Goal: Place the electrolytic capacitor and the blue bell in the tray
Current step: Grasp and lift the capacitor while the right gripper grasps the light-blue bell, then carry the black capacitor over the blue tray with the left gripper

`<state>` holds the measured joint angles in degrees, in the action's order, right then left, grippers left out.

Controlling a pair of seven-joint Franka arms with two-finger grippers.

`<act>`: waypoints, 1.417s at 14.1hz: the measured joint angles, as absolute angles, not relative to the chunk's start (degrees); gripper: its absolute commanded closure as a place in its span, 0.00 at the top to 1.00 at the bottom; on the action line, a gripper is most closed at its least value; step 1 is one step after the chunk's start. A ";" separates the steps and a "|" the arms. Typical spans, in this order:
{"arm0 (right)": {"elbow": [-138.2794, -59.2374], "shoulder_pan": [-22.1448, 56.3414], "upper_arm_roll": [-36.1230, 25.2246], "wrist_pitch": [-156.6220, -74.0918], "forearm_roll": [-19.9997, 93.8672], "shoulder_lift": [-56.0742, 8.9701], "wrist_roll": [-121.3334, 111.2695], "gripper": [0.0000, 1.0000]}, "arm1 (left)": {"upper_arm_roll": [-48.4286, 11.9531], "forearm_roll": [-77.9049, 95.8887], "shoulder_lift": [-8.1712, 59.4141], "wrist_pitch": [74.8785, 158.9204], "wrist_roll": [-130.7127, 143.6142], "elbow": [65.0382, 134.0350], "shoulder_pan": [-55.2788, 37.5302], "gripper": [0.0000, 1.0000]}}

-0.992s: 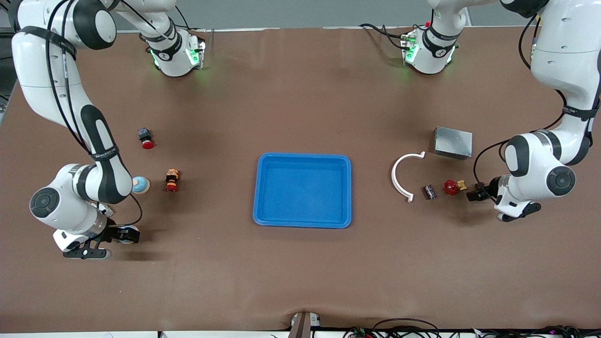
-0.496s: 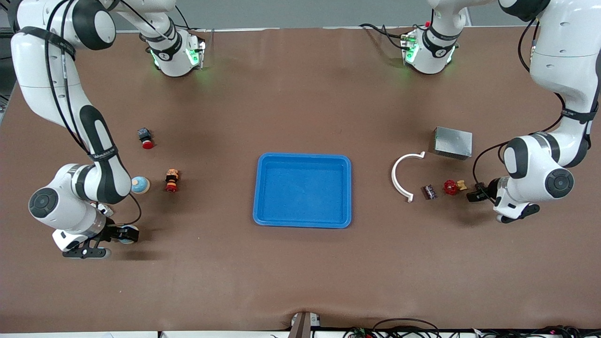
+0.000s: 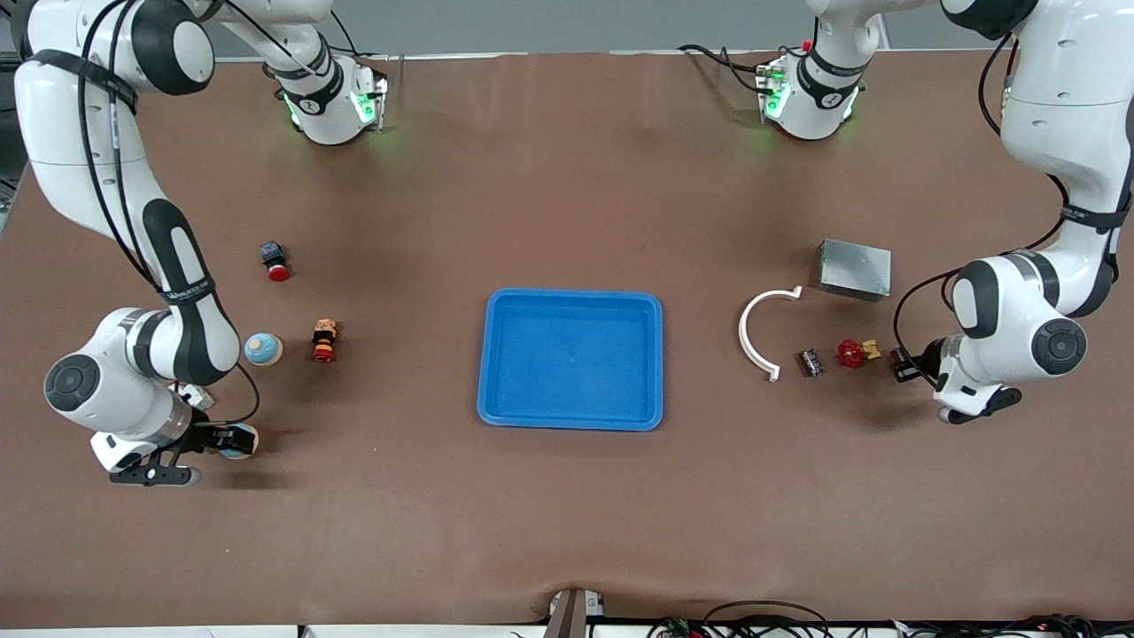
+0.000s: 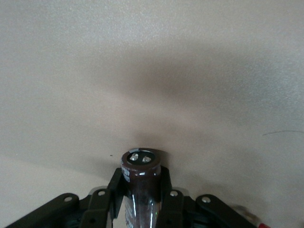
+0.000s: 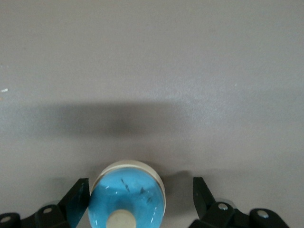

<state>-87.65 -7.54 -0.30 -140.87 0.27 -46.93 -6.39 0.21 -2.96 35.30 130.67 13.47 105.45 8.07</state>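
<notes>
Tray, front view: the blue tray (image 3: 571, 294) sits mid-tabletop and holds nothing; neither task thing is in it yet.
Left tool, front view: the left tool (image 3: 897, 365) is well apart from the tray, toward the left arm's end of the tabletop, level with the tray's middle.
Right tool, front view: the right tool (image 3: 232, 440) is well apart from the tray toward the right arm's end, level with the tray's rim nearest the front camera.
Which arm is nearer: about even, so neither has the shorter carry, I judge.
Look-alikes, front view: a blue dome (image 3: 264, 349) and a small dark part (image 3: 811, 361) lie loose, each between a tool and the tray.
Electrolytic capacitor, left wrist view: the electrolytic capacitor (image 4: 141, 175) is clamped in the left tool (image 4: 141, 179), its long axis along the fingers, terminal end pointing outward.
Blue bell, right wrist view: the blue bell (image 5: 127, 194) sits inside the right tool (image 5: 140, 191), knob toward the wrist.
Right tool grip: spread wide; one finger is against the bell, the other finger (image 5: 199, 192) is clearly apart from it, so nothing is pinched.
Coming move: a sideways carry toward the tray for the left arm, I judge; the right needs to clamp first.
</notes>
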 measured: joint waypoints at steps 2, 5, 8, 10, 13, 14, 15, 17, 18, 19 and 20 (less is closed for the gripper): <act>-87.82 -7.50 -0.14 -140.27 0.27 -46.93 -6.39 0.94 | 0.22 -2.96 35.27 130.59 14.95 104.66 8.07 0.00; -88.31 -7.46 -0.01 -140.19 0.27 -46.95 -6.39 0.85 | 0.13 -2.96 34.52 124.64 15.81 100.54 7.76 0.00; -88.27 -7.45 0.08 -140.21 0.27 -46.95 -6.40 0.82 | -0.83 -2.95 33.05 114.20 19.59 93.89 7.37 0.00; -88.07 -7.41 0.51 -140.09 0.28 -46.94 -6.40 0.83 | -3.86 -2.94 31.91 108.45 26.10 89.61 7.37 0.00; -87.50 -7.35 1.08 -139.22 0.30 -46.78 -6.39 0.83 | -11.00 -2.92 30.76 103.91 39.68 84.92 7.14 0.00; -87.40 -7.35 1.11 -138.87 0.30 -46.70 -6.39 0.83 | -13.59 -2.92 30.52 103.45 44.51 84.02 7.01 0.00; -87.33 -7.35 1.12 -138.70 0.31 -46.65 -6.40 0.83 | -16.20 -2.92 30.28 103.25 49.23 83.57 6.90 0.00; -87.21 -7.36 1.11 -138.54 0.31 -46.58 -6.39 0.83 | -21.71 -2.92 30.05 103.13 58.84 83.18 6.70 0.00; -87.19 -7.36 1.12 -138.40 0.32 -46.56 -6.39 0.83 | -24.43 -2.92 30.07 103.12 63.47 83.17 6.42 0.00; -87.18 -7.36 1.12 -138.05 0.32 -46.54 -6.39 0.85 | -26.58 -2.92 30.12 103.11 67.83 83.20 5.50 0.00; -87.16 -7.37 1.11 -137.37 0.32 -46.53 -6.39 0.85 | -27.65 -2.92 30.19 103.18 71.63 83.20 3.55 0.00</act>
